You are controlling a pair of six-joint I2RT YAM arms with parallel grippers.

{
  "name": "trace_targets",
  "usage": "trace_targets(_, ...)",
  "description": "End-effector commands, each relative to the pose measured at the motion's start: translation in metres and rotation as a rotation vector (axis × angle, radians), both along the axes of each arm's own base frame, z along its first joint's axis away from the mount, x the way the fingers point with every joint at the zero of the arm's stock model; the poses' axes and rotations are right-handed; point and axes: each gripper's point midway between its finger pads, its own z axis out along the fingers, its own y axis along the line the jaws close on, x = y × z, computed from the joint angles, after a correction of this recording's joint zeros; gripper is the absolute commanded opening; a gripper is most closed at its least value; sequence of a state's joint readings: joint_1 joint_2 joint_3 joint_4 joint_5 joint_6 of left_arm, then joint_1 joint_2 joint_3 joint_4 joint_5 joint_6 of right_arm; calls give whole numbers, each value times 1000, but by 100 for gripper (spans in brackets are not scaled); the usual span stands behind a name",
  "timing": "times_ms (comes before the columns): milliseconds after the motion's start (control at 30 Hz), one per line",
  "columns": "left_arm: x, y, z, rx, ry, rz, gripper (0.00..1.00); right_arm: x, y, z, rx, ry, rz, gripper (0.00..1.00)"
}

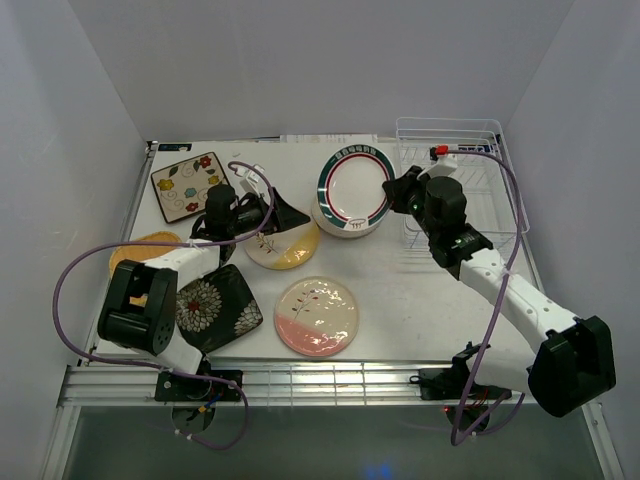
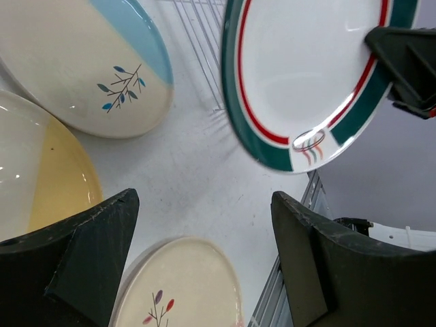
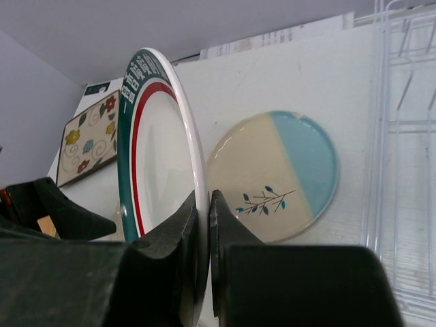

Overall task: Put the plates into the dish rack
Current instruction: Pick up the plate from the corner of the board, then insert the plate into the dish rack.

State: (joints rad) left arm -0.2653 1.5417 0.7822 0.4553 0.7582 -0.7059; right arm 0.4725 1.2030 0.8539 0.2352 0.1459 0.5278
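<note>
White table (image 1: pixel 400 300): dish rack (image 1: pixel 480 170) holds no plate yet. My right pincer (image 3: pixel 208 201) pinches teal-rimmed plate (image 3: pixel 163 163) by rim, just left of rack; left pincer (image 2: pixel 204 204) spread, empty. Farther left, other plates (image 1: pixel 316 316) unloaded.

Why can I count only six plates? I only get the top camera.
Observer: There is a seventh. The blue plate lies flat on the table, and the teal plate hides it from you.
Operator: Is the teal one lying on it?
Observer: No. The right wrist view shows it on edge, nearly upright, with the right gripper shut on its rim.
Operator: And the other arm?
Observer: The left gripper is open. Its own camera shows nothing between the jaws.
</note>
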Motion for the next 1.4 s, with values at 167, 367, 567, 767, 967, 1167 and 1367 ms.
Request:
trace_targets(167,6,-1,5,8,-48,2,89,19,-68,98,-108,-178,-349,8)
trace_targets(367,6,-3,-1,6,-29,-13,89,26,-108,121,-206,-216,-562,8)
trace_targets(567,5,-4,-3,4,-19,-18,89,45,-137,131,-317,-256,-736,8)
trace_targets(767,3,-2,2,5,-38,-14,89,71,-167,128,-388,-225,-836,8)
trace_targets(967,2,-3,4,2,-41,-17,88,81,-208,135,-373,-249,-920,8)
trace_targets(1167,-1,-5,4,1,-40,-28,89,78,-247,148,-388,-331,-1046,8)
trace_targets(1367,-3,-7,4,5,-50,-35,88,88,-268,133,-496,-348,-1104,8)
